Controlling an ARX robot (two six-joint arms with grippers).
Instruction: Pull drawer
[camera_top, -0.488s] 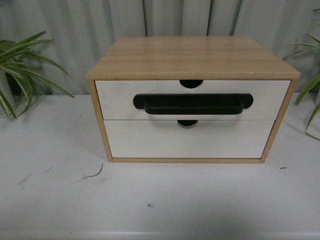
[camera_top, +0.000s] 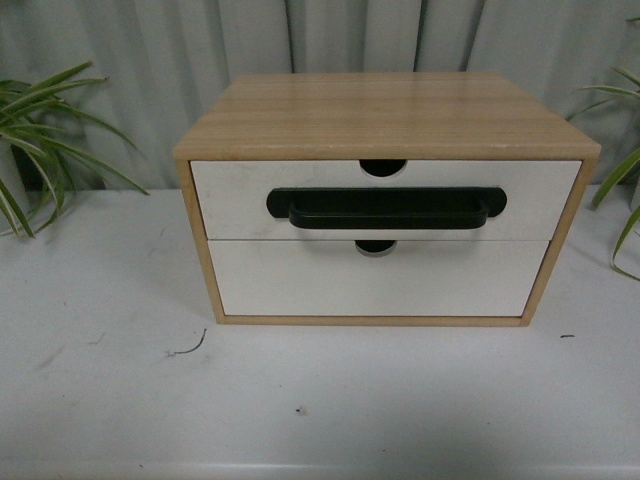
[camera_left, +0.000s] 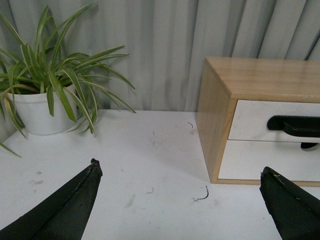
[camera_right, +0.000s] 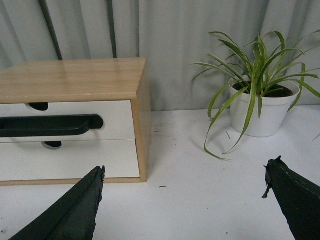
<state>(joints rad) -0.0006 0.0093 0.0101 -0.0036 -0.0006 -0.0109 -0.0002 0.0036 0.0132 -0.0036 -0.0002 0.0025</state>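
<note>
Front view shows neither arm, only a grey pleated curtain (camera_top: 200, 60) behind a white table (camera_top: 320, 400) with a wooden cabinet (camera_top: 385, 110) standing on it, square to the camera. The drawer (camera_top: 240, 200) is the upper of the cabinet's two white fronts. It looks pushed in, level with the frame, and nothing touches it. Below it is a plain white front (camera_top: 380, 285) with no handle. The drawer's long black bar handle (camera_top: 386, 208) runs across its middle on a black backplate, and a half-round notch (camera_top: 383, 167) is cut in its top edge. A spider plant (camera_top: 40, 120) stands well to the cabinet's left and another plant (camera_top: 620, 170) well to its right, each in a white pot in the wrist views. A small curl of dark wire (camera_top: 190, 347) lies on the table near the cabinet's lower left corner. In the left wrist view the left gripper (camera_left: 180, 170) hangs low over the table, short of the cabinet and off its left side. Its black fingers (camera_left: 70, 205) are spread wide, holding and touching nothing. In the right wrist view the right gripper (camera_right: 186, 167) is posed the same way off the cabinet's right side. Its fingers (camera_right: 75, 210) are also spread wide and empty, with bare table between them and the handle well apart from them.
</note>
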